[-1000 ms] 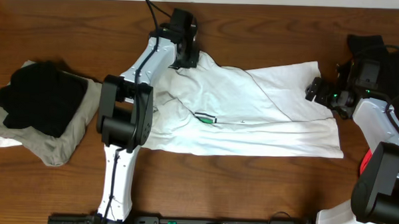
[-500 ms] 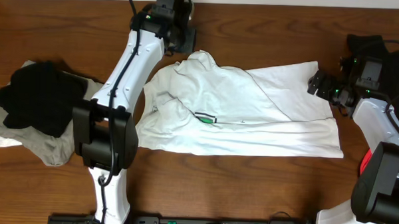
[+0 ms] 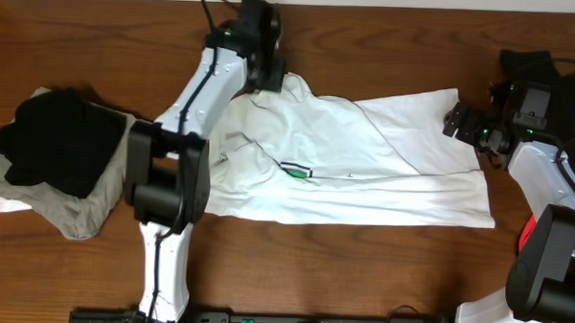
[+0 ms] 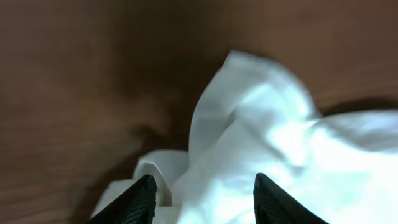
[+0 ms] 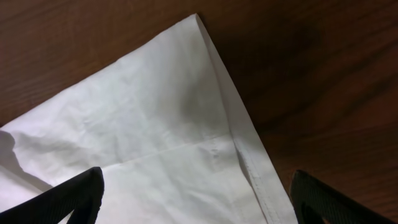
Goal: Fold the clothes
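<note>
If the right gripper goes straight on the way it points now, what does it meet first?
The right gripper would probably meet the white T-shirt first, near its hemmed corner; depth is unclear.

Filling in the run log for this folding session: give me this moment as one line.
left hand: open over bunched far edge of white T-shirt | right hand: open above its corner | shirt: partly folded

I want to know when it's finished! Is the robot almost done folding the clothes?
Not quite. Done: a black garment sits on a beige garment at the left. In hand: the white T-shirt looks folded into a long strip, bunched at its far-left end; both arms' jaws stand open at its ends, gripping nothing. Left: smoothing it and folding it smaller.
</note>
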`<state>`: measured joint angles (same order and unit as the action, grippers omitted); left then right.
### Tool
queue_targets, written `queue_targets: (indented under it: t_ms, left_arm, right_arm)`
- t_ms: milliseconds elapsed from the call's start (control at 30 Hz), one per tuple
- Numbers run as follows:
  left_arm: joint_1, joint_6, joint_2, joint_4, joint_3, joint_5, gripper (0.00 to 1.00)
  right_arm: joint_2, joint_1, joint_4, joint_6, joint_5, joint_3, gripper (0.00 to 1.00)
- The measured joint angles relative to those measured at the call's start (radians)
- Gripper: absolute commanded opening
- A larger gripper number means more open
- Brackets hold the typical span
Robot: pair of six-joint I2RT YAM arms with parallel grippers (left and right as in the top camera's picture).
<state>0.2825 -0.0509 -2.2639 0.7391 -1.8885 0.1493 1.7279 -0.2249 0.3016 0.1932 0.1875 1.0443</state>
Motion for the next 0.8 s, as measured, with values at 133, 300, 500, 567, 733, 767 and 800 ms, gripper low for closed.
queue_targets:
  t_ms: [133,300,500,567,733,767,800]
  left_arm:
    - [0.0,0.0,-0.056,0.019,0.0,0.0,0.44]
    - [0.0,-0.001,-0.07,0.0,0.0,-0.001,0.24]
    - [0.0,0.003,-0.07,-0.022,0.0,0.0,0.24]
    - [0.0,0.003,-0.07,-0.022,0.0,0.0,0.24]
    - [0.002,0.003,-0.064,-0.022,0.0,0.0,0.26]
    - [0.002,0.003,-0.062,-0.021,0.0,0.0,0.26]
    - [0.002,0.003,-0.059,-0.021,0.0,0.0,0.26]
  right_arm:
    - [0.0,0.0,0.0,0.0,0.0,0.0,0.94]
    - [0.0,0.0,0.001,0.0,0.0,0.0,0.93]
    - [0.0,0.0,0.005,0.0,0.0,0.0,0.93]
    - [0.0,0.0,0.006,0.0,0.0,0.0,0.93]
    - [0.0,0.0,0.008,0.0,0.0,0.0,0.93]
    - [0.0,0.0,0.008,0.0,0.0,0.0,0.93]
    - [0.0,0.0,0.008,0.0,0.0,0.0,0.93]
